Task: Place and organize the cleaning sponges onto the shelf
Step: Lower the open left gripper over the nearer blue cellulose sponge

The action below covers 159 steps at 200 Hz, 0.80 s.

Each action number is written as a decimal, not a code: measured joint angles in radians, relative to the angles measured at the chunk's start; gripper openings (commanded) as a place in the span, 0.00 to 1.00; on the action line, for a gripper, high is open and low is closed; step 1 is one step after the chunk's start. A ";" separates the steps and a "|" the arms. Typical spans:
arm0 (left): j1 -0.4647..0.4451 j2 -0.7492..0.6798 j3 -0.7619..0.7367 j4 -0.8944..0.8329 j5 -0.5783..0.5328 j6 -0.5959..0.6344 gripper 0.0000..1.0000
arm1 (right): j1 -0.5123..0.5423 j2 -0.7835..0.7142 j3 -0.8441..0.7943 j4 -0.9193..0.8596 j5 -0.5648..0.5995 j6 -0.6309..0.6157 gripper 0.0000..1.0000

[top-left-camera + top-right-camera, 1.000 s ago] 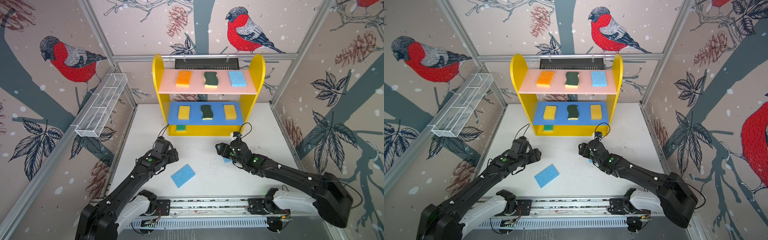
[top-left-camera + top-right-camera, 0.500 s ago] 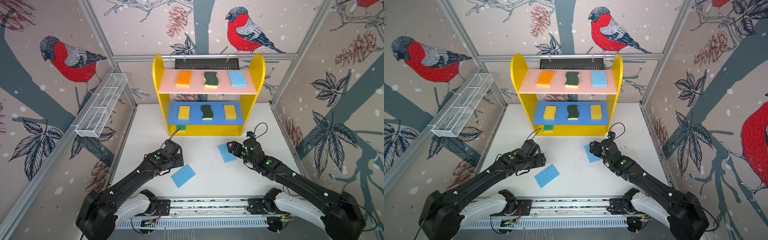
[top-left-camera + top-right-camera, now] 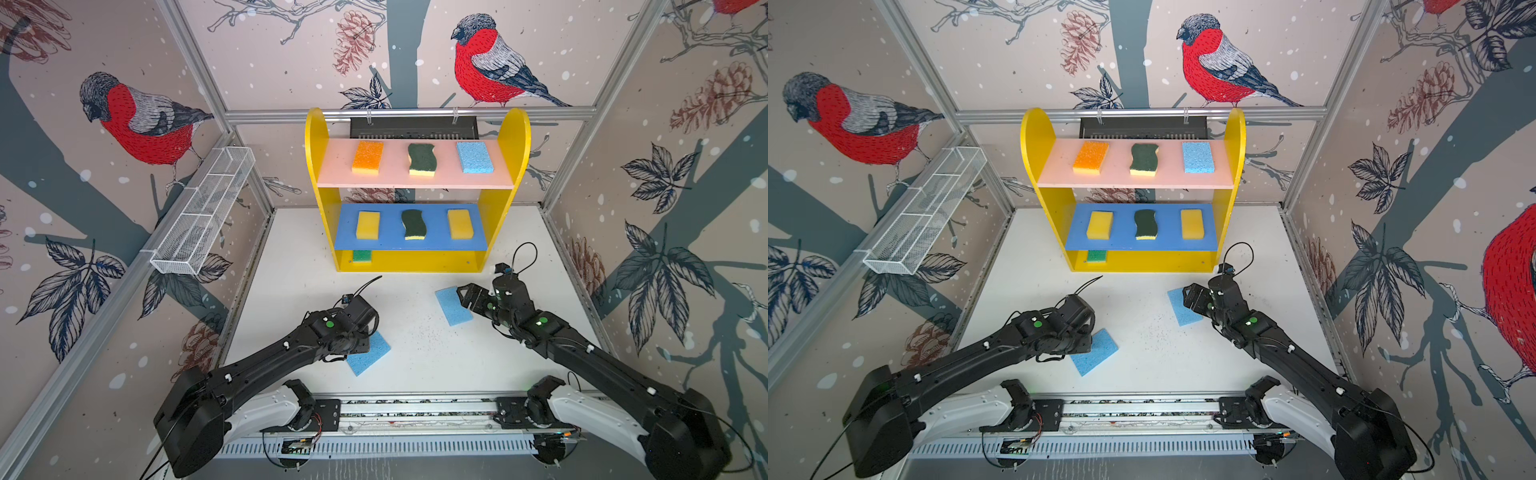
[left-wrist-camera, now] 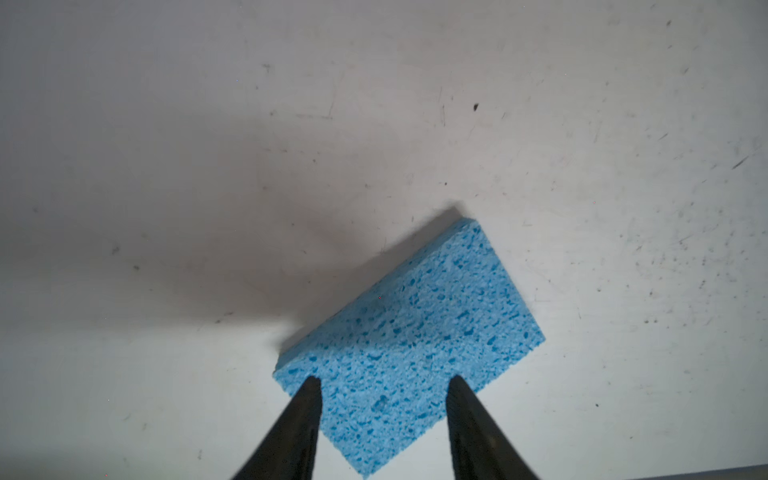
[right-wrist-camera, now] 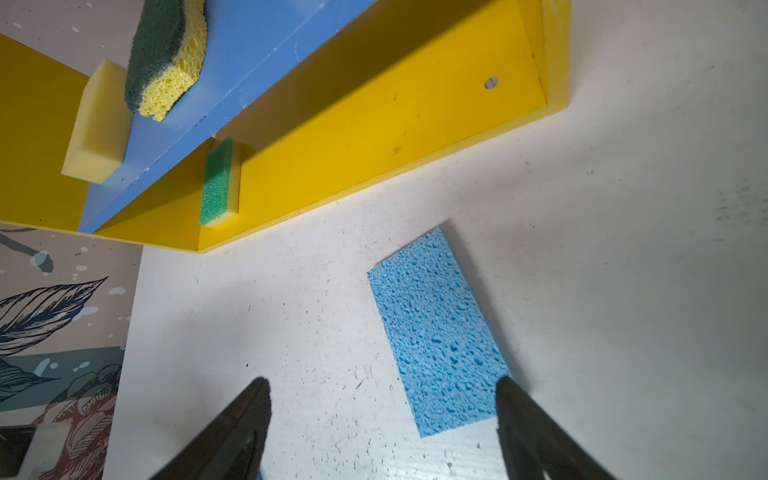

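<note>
A light blue sponge (image 3: 374,354) (image 3: 1099,352) (image 4: 415,324) lies on the white table near the front. My left gripper (image 4: 382,380) is closing above one corner of it, a finger on either side. A second light blue sponge (image 3: 451,306) (image 3: 1181,311) (image 5: 436,332) lies in front of the shelf (image 3: 316,137) (image 3: 1034,137) (image 5: 374,124). My right gripper (image 3: 462,296) (image 5: 382,384) is open well above the table, near this sponge. The shelf's pink and blue boards hold three sponges each. A green sponge (image 3: 361,256) (image 5: 218,187) sits on its base.
A white wire basket (image 3: 203,216) hangs on the left wall. The arms' mounting rail (image 3: 415,409) runs along the table's front edge. Patterned walls close in the table on three sides. Dark crumbs speckle the table between the two blue sponges.
My left gripper moved right and toward the front, over the near blue sponge, and partly closed. My right gripper pulled back to the right, uncovering the second blue sponge.
</note>
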 measured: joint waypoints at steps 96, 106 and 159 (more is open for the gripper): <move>-0.064 0.150 -0.021 0.149 0.053 -0.026 0.35 | -0.006 -0.024 -0.017 -0.005 -0.021 0.000 0.85; -0.064 0.159 -0.021 0.160 0.053 -0.026 0.35 | -0.007 -0.024 -0.021 -0.005 -0.021 0.000 0.85; -0.066 0.236 0.024 0.216 0.053 -0.024 0.35 | -0.019 -0.022 -0.027 -0.005 -0.027 0.000 0.85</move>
